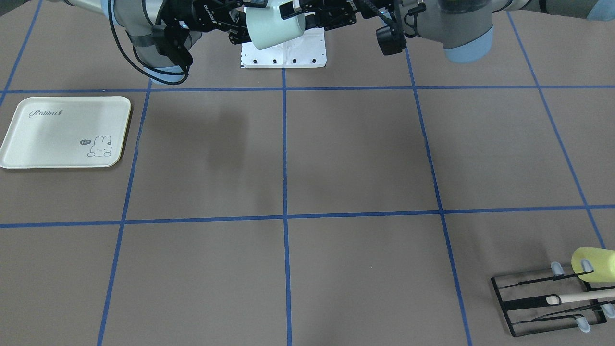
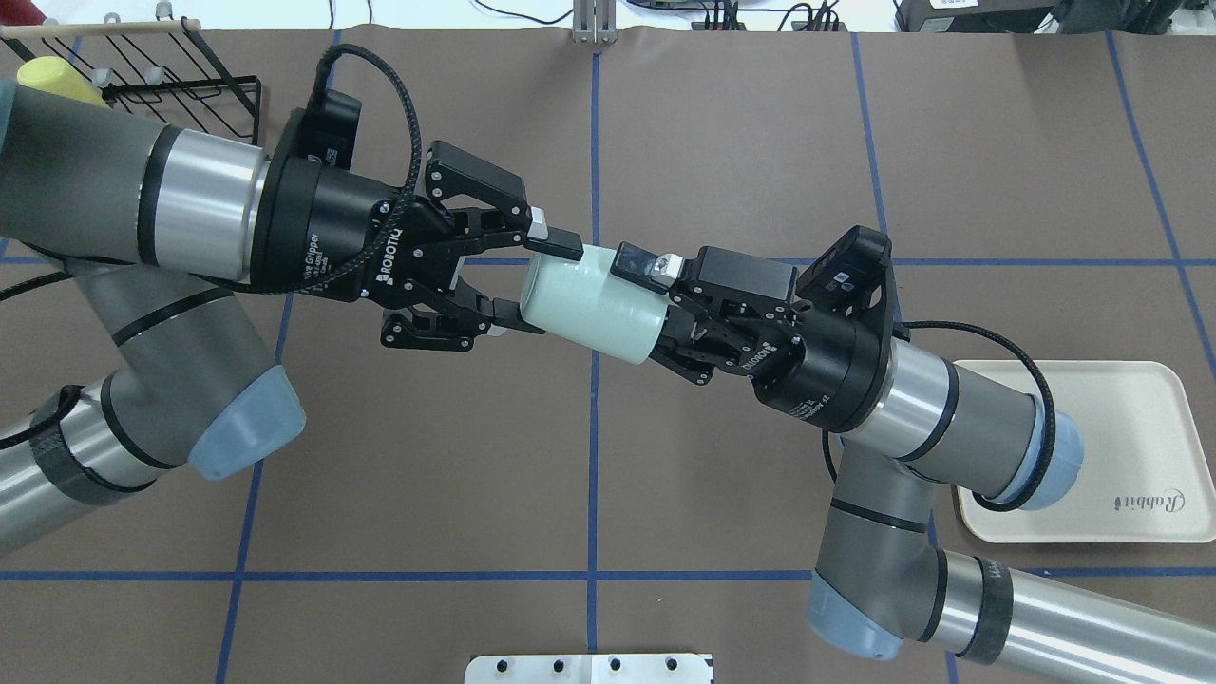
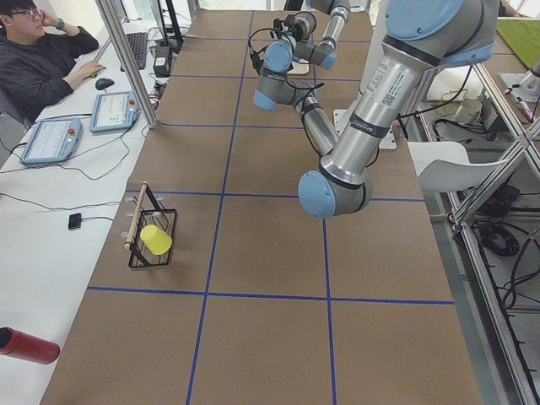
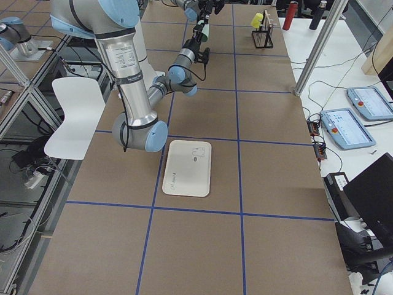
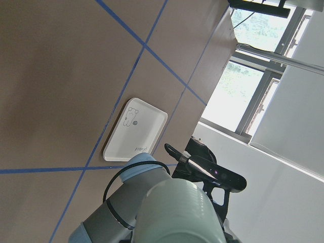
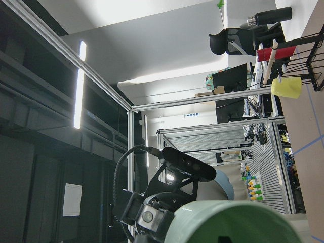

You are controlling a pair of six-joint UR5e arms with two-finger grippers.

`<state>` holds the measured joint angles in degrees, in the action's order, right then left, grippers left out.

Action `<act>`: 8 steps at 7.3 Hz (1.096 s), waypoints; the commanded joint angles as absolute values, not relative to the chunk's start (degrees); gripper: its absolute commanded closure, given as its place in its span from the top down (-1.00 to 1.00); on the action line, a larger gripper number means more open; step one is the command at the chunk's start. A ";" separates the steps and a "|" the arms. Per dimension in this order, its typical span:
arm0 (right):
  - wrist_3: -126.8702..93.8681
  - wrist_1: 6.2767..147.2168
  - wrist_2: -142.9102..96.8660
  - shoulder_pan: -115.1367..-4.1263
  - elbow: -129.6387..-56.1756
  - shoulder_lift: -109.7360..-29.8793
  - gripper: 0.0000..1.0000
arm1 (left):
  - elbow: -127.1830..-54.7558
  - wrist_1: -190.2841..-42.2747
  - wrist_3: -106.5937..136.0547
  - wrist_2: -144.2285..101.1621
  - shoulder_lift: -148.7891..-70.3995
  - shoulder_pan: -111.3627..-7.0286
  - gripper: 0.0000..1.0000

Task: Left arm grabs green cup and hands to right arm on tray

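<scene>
The pale green cup (image 2: 594, 304) lies on its side in the air between my two grippers, over the middle of the table near my base. My left gripper (image 2: 532, 283) comes in from the left and its fingers (image 2: 559, 244) press on the cup's base end. My right gripper (image 2: 654, 312) comes in from the right and is closing on the cup's rim end. The front view shows the cup (image 1: 274, 29) with a gripper on each side. The cream tray (image 2: 1140, 418) lies on the table under my right arm's elbow, and the tray (image 1: 29, 154) holds nothing.
A black wire rack (image 1: 528, 302) with a yellow cup (image 1: 593, 264) hung on it stands at the far corner on my left side. A white mounting plate (image 1: 288, 55) lies by my base. An operator (image 3: 42, 59) sits beyond the table's far edge.
</scene>
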<state>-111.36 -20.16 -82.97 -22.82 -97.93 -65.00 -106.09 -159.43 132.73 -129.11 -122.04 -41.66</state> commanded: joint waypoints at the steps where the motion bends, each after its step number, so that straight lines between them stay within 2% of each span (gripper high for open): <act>1: -111.36 -20.30 -83.06 -22.76 -97.91 -65.13 0.11 | -106.08 -159.43 132.71 -129.11 -122.08 -41.66 -1.00; 5: -111.36 -20.39 -83.06 -22.68 -98.09 -65.21 -0.23 | -106.08 -159.52 132.45 -129.20 -122.08 -41.66 -1.00; 8: -111.36 -20.39 -83.06 -22.68 -98.09 -65.30 -0.27 | -106.08 -159.52 132.28 -129.20 -121.99 -41.66 -1.00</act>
